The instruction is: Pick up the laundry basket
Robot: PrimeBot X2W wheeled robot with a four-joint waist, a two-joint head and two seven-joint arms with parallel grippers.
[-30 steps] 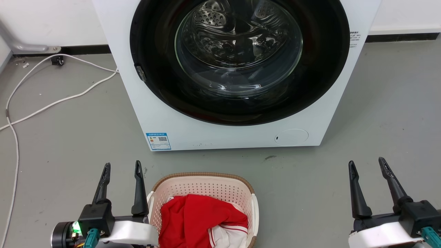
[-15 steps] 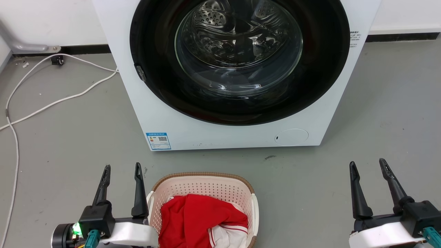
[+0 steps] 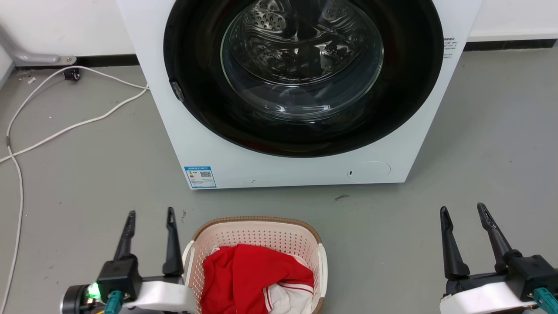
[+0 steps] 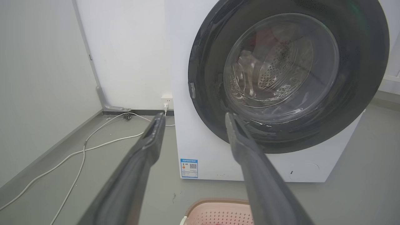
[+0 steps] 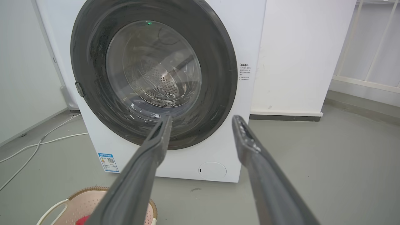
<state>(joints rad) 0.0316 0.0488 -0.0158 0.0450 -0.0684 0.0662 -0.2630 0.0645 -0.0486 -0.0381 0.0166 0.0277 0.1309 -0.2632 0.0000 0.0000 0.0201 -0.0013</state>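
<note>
The laundry basket (image 3: pixel 257 233), cream with a brown woven-look rim and white side handles, stands on the grey floor at the bottom middle of the head view, holding red and white clothes (image 3: pixel 257 279). My left gripper (image 3: pixel 150 212) is open just left of the basket's left handle, fingers pointing at the washer. Far off to the basket's right, my right gripper (image 3: pixel 462 209) is open too. The basket's far rim (image 4: pixel 215 207) peeks in at the bottom of the left wrist view between the open left gripper (image 4: pixel 195 116). The right wrist view shows the basket (image 5: pixel 78 200) at lower left of the open right gripper (image 5: pixel 203 118).
A white front-loading washing machine (image 3: pixel 301 87) with its dark round door shut stands right behind the basket. White cables (image 3: pixel 65 126) trail over the floor at the left. Walls (image 4: pixel 37 78) close in at the left and behind.
The left gripper has drawn back and down a little beside the basket. The picture has shifted slightly. The right gripper has barely moved.
</note>
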